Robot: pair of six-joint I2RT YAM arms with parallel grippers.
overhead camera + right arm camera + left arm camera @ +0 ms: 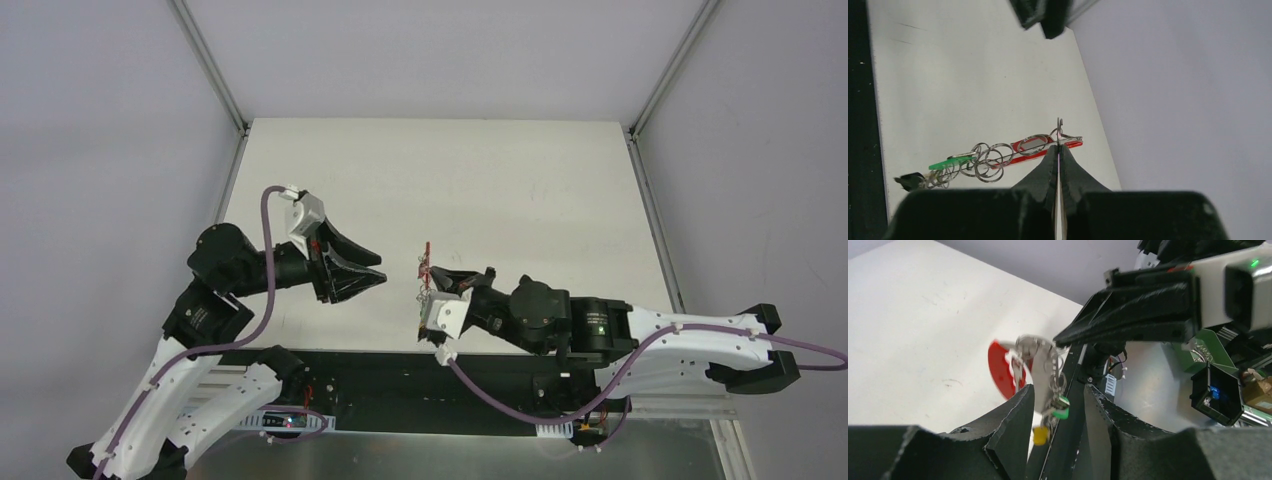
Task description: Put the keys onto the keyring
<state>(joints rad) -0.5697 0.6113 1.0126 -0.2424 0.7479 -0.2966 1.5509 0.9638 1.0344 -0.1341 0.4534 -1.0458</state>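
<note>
My right gripper [432, 274] is shut on the keyring [425, 268] and holds it above the table. In the right wrist view the closed tips [1058, 150] pinch a silver ring beside the red clip [1068, 144]. A chain of silver rings [990, 161] trails left to a green-headed key [950, 162] and a black key [910, 181]. My left gripper [380, 271] is open, just left of the bunch. In the left wrist view the red clip [998, 371], grey flat piece [1044, 375], green key [1062, 413] and yellow key [1039, 435] hang beyond my open fingers [1013, 415]. No blue key shows.
The white table [520, 180] stretches behind both arms, with grey walls around it. The black base rail [400, 385] and cables lie at the near edge. The right arm's fingers [1128, 315] fill the upper right of the left wrist view.
</note>
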